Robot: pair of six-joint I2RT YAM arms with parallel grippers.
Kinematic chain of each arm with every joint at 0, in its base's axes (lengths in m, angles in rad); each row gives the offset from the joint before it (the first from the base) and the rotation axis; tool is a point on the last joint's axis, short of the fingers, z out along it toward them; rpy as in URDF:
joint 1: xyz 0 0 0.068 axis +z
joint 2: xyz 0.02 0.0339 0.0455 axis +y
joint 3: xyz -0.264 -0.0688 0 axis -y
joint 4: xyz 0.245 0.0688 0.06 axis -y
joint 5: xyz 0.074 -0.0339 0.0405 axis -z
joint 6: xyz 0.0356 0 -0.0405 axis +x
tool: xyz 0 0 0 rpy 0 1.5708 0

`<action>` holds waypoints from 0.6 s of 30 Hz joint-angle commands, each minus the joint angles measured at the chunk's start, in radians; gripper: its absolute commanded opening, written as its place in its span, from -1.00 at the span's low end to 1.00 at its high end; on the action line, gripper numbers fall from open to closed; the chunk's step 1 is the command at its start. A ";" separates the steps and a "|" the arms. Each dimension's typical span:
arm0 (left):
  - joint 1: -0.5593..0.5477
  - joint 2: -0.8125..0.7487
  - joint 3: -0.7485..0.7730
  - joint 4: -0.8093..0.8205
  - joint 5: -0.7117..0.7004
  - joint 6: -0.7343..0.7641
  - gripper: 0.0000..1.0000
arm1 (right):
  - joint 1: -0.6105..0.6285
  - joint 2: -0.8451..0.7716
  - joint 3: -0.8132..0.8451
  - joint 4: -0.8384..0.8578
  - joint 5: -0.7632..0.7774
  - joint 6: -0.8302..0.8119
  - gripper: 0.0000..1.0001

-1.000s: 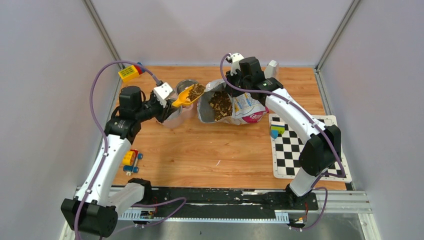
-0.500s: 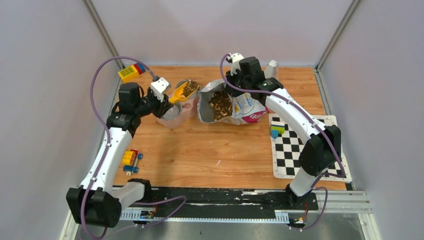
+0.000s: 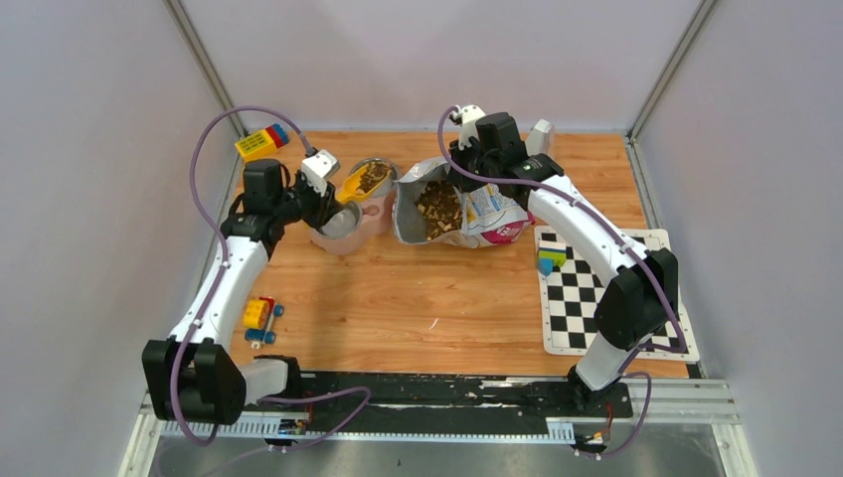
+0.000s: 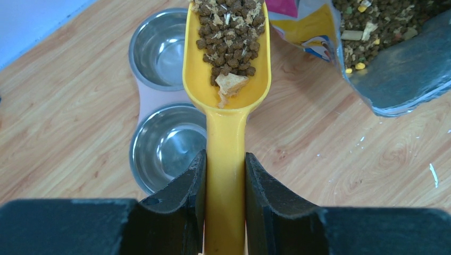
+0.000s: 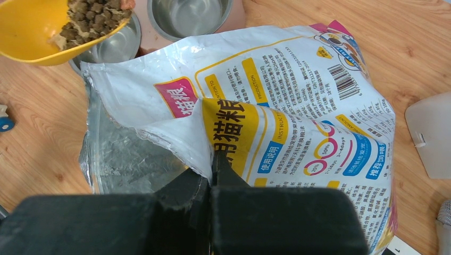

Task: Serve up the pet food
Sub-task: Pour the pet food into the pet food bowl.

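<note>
Grips tightly the handle of yellow plastic scoop [image 4: 225,133] with the left tool [image 4: 225,164]. Carries small brown dry kibble pieces [image 4: 228,32] heaped in scoop, raised over pink double bowl [image 4: 153,97] with steel cups. Pinches with right tool [image 5: 213,159] the rim of crinkly yellow-and-white bag [image 5: 298,106], open on wooden desk [image 3: 418,288].

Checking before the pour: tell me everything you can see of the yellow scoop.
The yellow scoop looks like plastic: a rounded bowl on a straight handle. It is heaped with brown kibble and one pale chunk. The left end effector clamps its handle, holding it roughly level over the pink double bowl, beside the open bag.
</note>
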 commanded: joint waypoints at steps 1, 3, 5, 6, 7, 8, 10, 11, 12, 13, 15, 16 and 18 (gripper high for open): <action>0.011 0.050 0.054 0.056 -0.018 0.017 -1.00 | -0.019 -0.032 0.043 0.014 0.022 -0.018 -1.00; 0.011 0.081 0.066 0.055 -0.031 0.025 -1.00 | -0.020 -0.034 0.040 0.015 0.021 -0.018 -1.00; 0.013 0.111 0.080 0.057 -0.046 0.031 -1.00 | -0.020 -0.037 0.039 0.015 0.022 -0.017 -1.00; 0.013 0.132 0.085 0.057 -0.050 0.034 -1.00 | -0.020 -0.039 0.037 0.014 0.021 -0.018 -1.00; 0.013 0.143 0.097 0.056 -0.060 0.036 -1.00 | -0.020 -0.040 0.036 0.015 0.021 -0.017 -1.00; 0.014 0.164 0.103 0.055 -0.063 0.039 -1.00 | -0.020 -0.041 0.035 0.014 0.021 -0.018 -1.00; 0.014 0.197 0.131 0.048 -0.074 0.047 -1.00 | -0.020 -0.043 0.034 0.014 0.022 -0.017 -1.00; 0.015 0.208 0.140 0.038 -0.082 0.052 -1.00 | -0.020 -0.044 0.032 0.015 0.021 -0.017 -1.00; 0.014 0.232 0.158 0.031 -0.086 0.055 -1.00 | -0.020 -0.043 0.032 0.015 0.021 -0.018 -1.00; 0.014 0.242 0.167 0.017 -0.095 0.065 -1.00 | -0.019 -0.045 0.032 0.014 0.021 -0.018 -1.00; 0.014 0.274 0.190 -0.006 -0.108 0.083 -1.00 | -0.019 -0.047 0.030 0.015 0.021 -0.018 -1.00; 0.014 0.293 0.203 -0.018 -0.115 0.089 -1.00 | -0.020 -0.048 0.028 0.014 0.021 -0.018 -1.00; 0.014 0.320 0.221 -0.038 -0.136 0.107 -1.00 | -0.020 -0.049 0.028 0.013 0.021 -0.018 -1.00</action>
